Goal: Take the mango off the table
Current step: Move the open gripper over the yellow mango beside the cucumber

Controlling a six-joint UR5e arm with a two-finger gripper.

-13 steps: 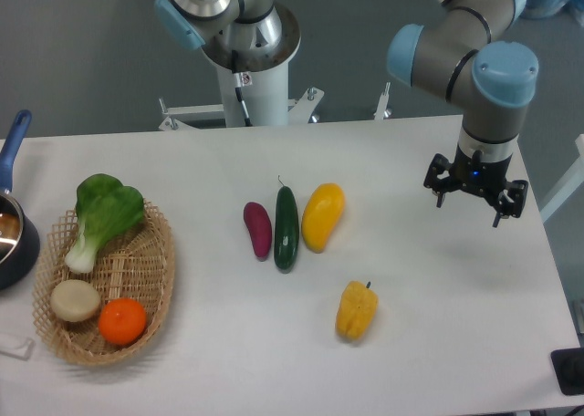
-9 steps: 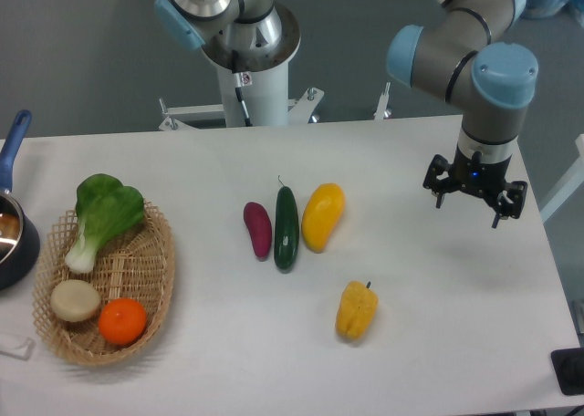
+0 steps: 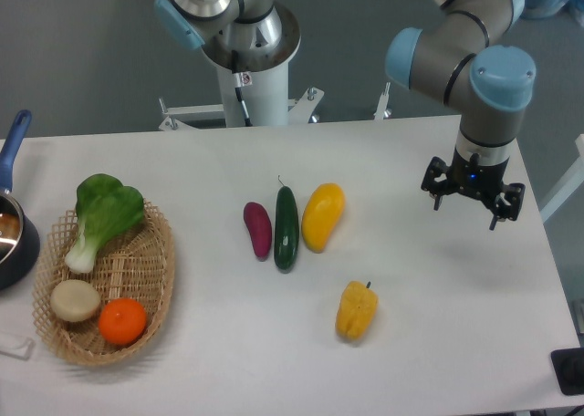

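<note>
Hovering above the table (image 3: 429,343), the gripper (image 3: 470,197) has its fingers spread apart with nothing between them; the mango (image 3: 322,216) lies well off to its left in the camera view, flat on the white top and slightly tilted. Mango looks smooth and rounded, so likely slippery under hard pads; probably light and fairly firm, with a curved skin that could squirt out if pinched near a tapered end. Best bet is closing across the short width at the fat middle, jaws square to its long axis. Main obstruction: the cucumber (image 3: 286,229) sits just beside the mango's far side from the gripper, nearly touching at the lower end, so that finger has little room. The sweet potato (image 3: 257,229) lies beyond the cucumber. The bell pepper (image 3: 356,310) sits nearer the camera, apart from the mango, also yellow — don't confuse. Basket (image 3: 151,279) with greens, onion and orange, plus the pot (image 3: 14,234), are far beyond, no issue.
</note>
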